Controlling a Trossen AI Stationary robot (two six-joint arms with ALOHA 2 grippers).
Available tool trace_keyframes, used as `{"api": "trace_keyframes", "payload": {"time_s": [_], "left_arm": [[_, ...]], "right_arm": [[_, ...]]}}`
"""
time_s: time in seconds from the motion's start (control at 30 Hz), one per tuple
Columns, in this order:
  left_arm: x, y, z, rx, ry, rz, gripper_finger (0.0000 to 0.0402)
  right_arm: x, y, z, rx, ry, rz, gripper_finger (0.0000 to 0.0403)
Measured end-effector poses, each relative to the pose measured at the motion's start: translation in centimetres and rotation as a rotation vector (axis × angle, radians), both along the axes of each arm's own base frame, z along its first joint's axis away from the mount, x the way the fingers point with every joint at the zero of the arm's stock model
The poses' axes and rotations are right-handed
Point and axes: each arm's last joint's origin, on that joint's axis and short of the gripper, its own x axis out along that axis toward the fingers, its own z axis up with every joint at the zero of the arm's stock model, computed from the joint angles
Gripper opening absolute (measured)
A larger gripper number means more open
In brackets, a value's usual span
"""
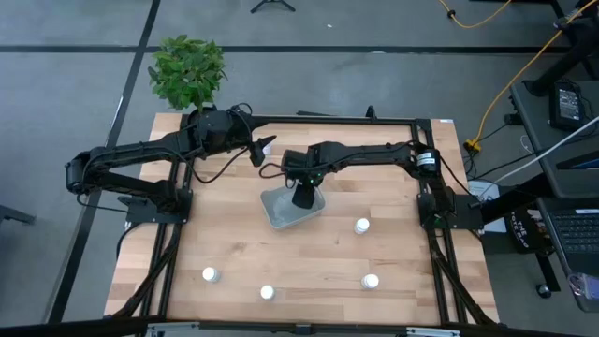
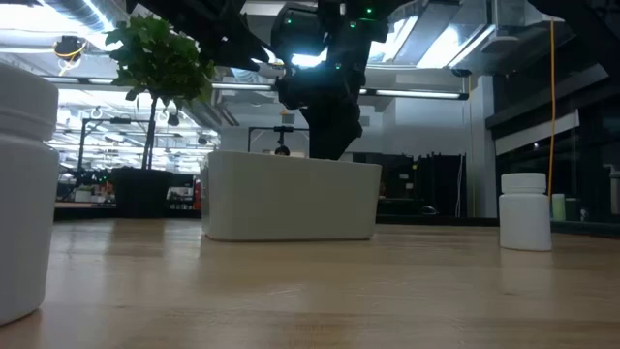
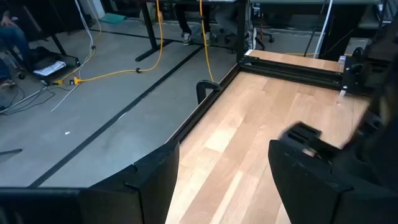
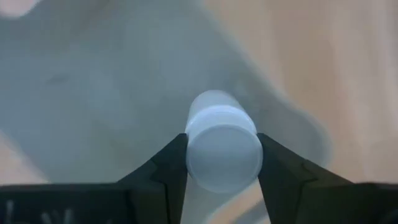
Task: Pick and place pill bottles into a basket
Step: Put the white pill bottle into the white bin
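— over the basket (image 1: 281,210), near the middle of the table (image 1: 309,245): right claw (image 4: 222,163), lowered into it.
— holding anything?
— yes. clamped on one pill bottle (image 4: 222,146), a finger (image 4: 163,168) pressed to each side, round end facing the wrist camera, basket floor right behind.
— other bottles?
— five more standing on the wood, all apart from the claw: one (image 1: 361,226) off to its right just past the basket, one (image 1: 371,281) further toward the front edge, two (image 1: 211,274) (image 1: 268,293) at the front, well clear, one at the back behind the basket.
— left claw (image 1: 265,148)?
— raised beside the right arm, behind the basket near the back rail; fingers parted wide, gripping nothing.
— beyond that?
— potted plant (image 1: 188,70) off the back left corner.
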Motion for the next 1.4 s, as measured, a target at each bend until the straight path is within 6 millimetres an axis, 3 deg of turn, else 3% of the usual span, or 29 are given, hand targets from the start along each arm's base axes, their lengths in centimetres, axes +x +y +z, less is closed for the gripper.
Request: {"api": "trace_keyframes", "payload": {"time_s": [0.23, 0.8, 1.07, 1.27, 1.4], "left_arm": [[0.0, 0.0, 0.0, 0.005, 0.003, -0.001, 0.0239], [0.0, 0.0, 0.0, 0.006, 0.003, -0.002, 0.0239], [0.0, 0.0, 0.0, 0.005, 0.003, -0.001, 0.0239], [0.0, 0.0, 0.0, -0.001, -0.001, 0.001, 0.0239], [0.0, 0.0, 0.0, -0.002, -0.001, 0.001, 0.0239]], "right_arm": [[-0.3, -1.6, 0.0, -0.010, 0.011, -0.050, 0.0151], [-0.6, -1.3, -0.2, 0.078, 0.037, -0.028, 0.0151], [-0.4, -1.2, -0.3, 0.055, 0.032, -0.030, 0.0269], [-0.4, -1.2, -0.2, 0.056, 0.033, -0.045, 0.0277], [-0.2, -1.1, 1.2, 0.094, 0.017, -0.046, 0.0274]]}}
